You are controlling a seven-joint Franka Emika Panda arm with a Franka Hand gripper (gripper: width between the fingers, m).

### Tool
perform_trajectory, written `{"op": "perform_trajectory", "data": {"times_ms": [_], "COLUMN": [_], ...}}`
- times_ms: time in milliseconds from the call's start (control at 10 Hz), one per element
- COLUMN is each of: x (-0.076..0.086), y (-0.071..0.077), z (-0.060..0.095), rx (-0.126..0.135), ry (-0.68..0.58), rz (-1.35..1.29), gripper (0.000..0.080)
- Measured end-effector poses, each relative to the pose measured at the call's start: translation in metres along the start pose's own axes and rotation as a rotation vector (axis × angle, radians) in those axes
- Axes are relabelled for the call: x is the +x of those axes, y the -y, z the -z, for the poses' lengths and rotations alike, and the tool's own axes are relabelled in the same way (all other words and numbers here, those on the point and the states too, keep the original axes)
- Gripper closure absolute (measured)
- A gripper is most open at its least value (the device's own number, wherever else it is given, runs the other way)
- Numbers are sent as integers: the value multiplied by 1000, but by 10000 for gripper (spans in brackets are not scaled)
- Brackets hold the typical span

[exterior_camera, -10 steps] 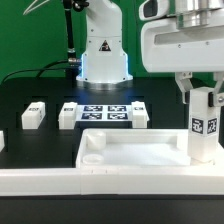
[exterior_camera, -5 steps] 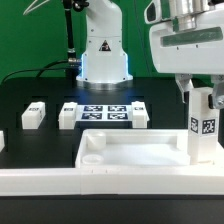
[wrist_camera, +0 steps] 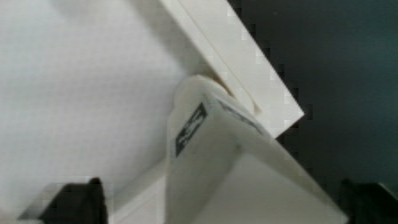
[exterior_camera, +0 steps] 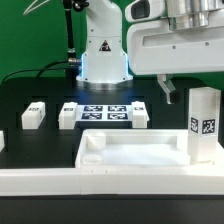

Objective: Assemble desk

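Note:
The desk panel (exterior_camera: 140,158) lies flat at the front, white with a raised rim. One white tagged leg (exterior_camera: 204,125) stands upright in its corner at the exterior view's right. My gripper (exterior_camera: 193,84) is open around the leg's top, its fingers (exterior_camera: 165,88) apart from the leg. In the wrist view the leg (wrist_camera: 222,160) rises from the panel (wrist_camera: 89,80) between the spread tips of my gripper (wrist_camera: 217,205). Three loose legs lie behind the panel: one (exterior_camera: 33,114), a second (exterior_camera: 68,113) and a third (exterior_camera: 140,112).
The marker board (exterior_camera: 104,111) lies between the loose legs, before the robot base (exterior_camera: 103,55). A low white border rail (exterior_camera: 30,180) runs along the front. Another white piece (exterior_camera: 2,141) shows at the exterior view's left edge.
My gripper has let go of the upright leg. The leg stays standing in the panel's corner.

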State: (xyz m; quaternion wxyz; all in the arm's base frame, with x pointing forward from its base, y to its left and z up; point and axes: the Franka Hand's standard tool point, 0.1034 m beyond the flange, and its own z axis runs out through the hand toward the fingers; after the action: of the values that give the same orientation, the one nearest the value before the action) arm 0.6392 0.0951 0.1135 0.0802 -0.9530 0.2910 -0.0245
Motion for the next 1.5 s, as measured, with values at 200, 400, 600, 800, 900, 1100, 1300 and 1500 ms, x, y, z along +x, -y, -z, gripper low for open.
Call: {"op": "perform_trajectory", "data": {"times_ms": [200,400,600,800,900,1100,1300,1500], "x": [0,-6,-12,-12,-12,-9,-9,-8], "y": [0,8,20,19,19,15,14,12], "z": [-1,-1,-2,-2,-2,-2,-3,-4], "rx": [-4,-67,-83,-81,-81,-81,-77,-66], "ry": [-1,-25,-49,-48,-49,-55,-59,-65], "rz": [121,452,599,574,549,404,280,27], "gripper": [151,151,151,252,387,499,500,501]}}
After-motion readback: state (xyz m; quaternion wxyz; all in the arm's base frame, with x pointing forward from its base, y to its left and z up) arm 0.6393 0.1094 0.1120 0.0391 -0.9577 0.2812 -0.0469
